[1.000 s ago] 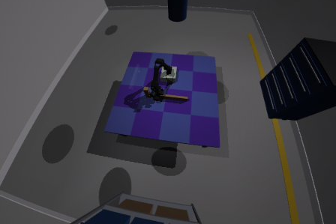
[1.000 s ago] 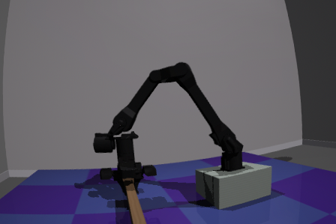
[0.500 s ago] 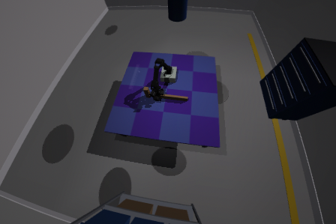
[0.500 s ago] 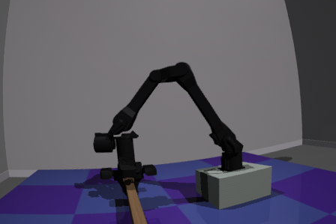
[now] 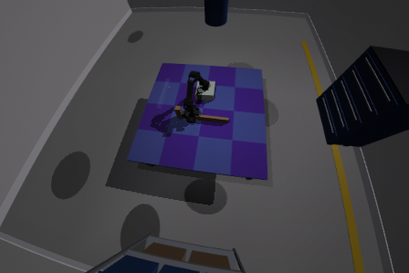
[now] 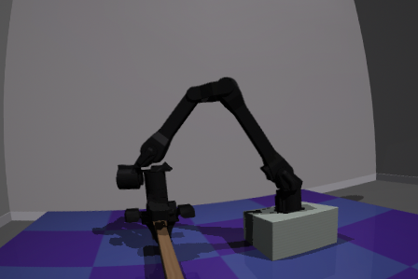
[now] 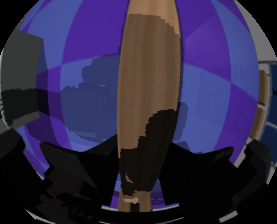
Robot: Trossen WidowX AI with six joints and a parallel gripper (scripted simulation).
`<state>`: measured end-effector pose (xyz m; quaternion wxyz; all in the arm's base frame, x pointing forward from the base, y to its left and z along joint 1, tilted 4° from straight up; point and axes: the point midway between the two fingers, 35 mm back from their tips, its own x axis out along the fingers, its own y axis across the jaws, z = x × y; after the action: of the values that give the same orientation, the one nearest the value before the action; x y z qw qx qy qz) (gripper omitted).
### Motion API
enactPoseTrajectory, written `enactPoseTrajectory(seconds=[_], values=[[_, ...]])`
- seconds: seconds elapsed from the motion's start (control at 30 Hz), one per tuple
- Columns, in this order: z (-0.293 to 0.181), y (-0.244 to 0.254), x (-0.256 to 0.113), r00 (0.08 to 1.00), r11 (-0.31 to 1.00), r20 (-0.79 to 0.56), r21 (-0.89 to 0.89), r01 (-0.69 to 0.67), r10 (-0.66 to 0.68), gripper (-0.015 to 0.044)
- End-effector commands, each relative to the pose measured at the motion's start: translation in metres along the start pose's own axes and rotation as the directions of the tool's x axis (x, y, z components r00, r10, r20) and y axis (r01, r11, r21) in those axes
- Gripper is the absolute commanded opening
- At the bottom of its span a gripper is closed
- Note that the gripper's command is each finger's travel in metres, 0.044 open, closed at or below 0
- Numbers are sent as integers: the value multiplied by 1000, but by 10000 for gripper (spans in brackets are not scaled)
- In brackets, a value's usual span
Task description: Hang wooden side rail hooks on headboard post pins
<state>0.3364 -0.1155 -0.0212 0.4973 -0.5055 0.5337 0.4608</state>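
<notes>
The wooden side rail (image 5: 214,118) (image 6: 169,255) (image 7: 149,75) extends right from the gripper in the top view, low at the table. Whether its far end touches the table is not clear. My gripper (image 5: 194,118) (image 6: 161,228) (image 7: 138,134) is shut on the rail near its hook end, with a finger on each side. The headboard post (image 5: 178,111) stands upright just left of the gripper and is hidden behind it in the exterior view. Wood with a dark gap, apparently the post, shows at the wrist view's bottom edge. The hooks and pins cannot be made out, nor whether they touch.
The arm's base stands on a pale block (image 5: 205,96) (image 6: 305,233) (image 7: 20,75), behind the rail in the top view and right of it in the exterior view. The checkered table (image 5: 214,155) (image 6: 56,245) lies under everything. A blue bin (image 5: 215,5) and a dark rack (image 5: 361,103) stand off the table.
</notes>
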Motion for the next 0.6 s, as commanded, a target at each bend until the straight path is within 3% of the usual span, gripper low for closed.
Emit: enactPoseTrajectory(seconds=[0.0,0.57], values=[[0,-2,-5,1000,1000,0,-8,11,-11,0],[0,-2,-8,1000,1000,0,-8,11,-11,0]])
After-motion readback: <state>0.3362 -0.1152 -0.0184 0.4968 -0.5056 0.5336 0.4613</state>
